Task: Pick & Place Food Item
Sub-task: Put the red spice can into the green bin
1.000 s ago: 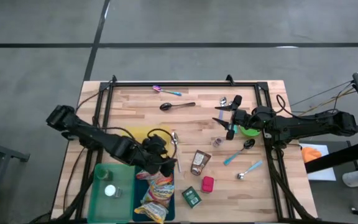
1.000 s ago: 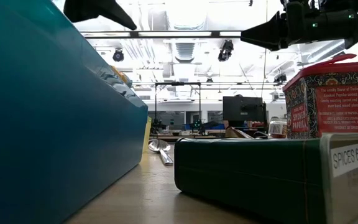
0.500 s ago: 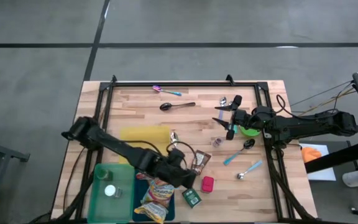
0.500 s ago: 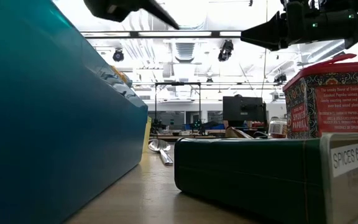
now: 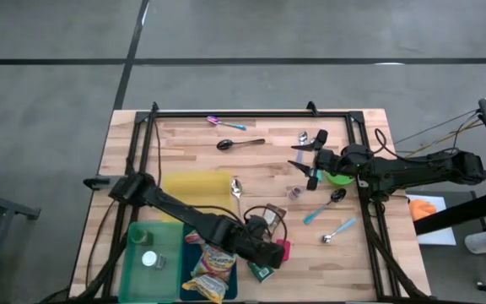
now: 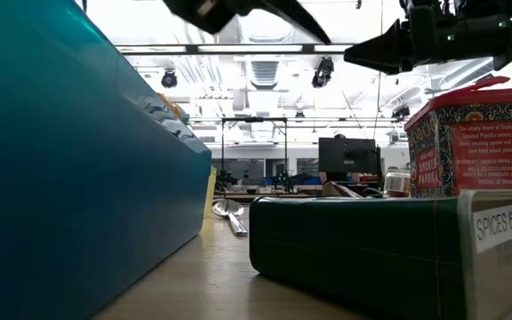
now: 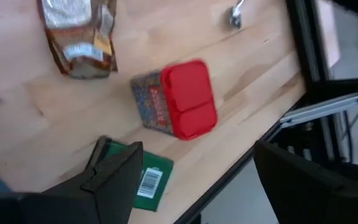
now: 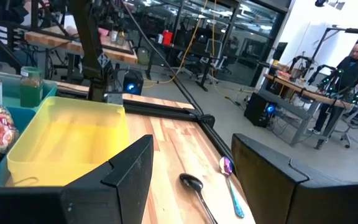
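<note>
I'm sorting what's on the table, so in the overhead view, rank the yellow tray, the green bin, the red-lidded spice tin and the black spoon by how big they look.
1. yellow tray and green bin: both partly hidden by the left arm, so unranked.
2. black spoon, long but thin.
3. red-lidded spice tin, partly covered.

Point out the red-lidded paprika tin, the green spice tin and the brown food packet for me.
red-lidded paprika tin point(image 7: 185, 99): left wrist view, on its red lid.
green spice tin point(image 7: 149, 182): left wrist view, on its barcode label.
brown food packet point(image 7: 79, 34): left wrist view, on its middle.
</note>
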Robot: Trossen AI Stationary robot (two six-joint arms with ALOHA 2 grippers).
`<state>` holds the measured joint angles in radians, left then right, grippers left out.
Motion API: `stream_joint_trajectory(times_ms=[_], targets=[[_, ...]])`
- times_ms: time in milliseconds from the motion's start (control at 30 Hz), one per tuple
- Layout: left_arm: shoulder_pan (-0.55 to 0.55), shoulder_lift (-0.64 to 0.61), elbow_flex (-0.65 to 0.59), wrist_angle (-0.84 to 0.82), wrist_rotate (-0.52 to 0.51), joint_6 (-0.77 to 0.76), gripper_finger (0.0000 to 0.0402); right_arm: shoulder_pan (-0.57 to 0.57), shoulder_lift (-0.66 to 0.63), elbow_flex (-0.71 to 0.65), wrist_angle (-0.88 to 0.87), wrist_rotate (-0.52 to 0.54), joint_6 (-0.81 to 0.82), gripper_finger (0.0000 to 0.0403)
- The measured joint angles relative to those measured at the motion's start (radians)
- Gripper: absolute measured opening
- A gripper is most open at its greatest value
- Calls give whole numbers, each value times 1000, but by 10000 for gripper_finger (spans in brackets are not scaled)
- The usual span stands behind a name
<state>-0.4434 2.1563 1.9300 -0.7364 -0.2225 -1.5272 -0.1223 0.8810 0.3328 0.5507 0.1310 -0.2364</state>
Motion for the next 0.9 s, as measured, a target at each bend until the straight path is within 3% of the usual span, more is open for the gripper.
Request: stream_joint_trajectory(times_ms=[500, 900], targets=[[25, 72, 8, 134, 14, 60, 309, 0, 1, 0, -2, 0, 0, 215], [27, 74, 0, 115, -15, 77, 309, 0, 5, 0, -2, 0, 0, 215]])
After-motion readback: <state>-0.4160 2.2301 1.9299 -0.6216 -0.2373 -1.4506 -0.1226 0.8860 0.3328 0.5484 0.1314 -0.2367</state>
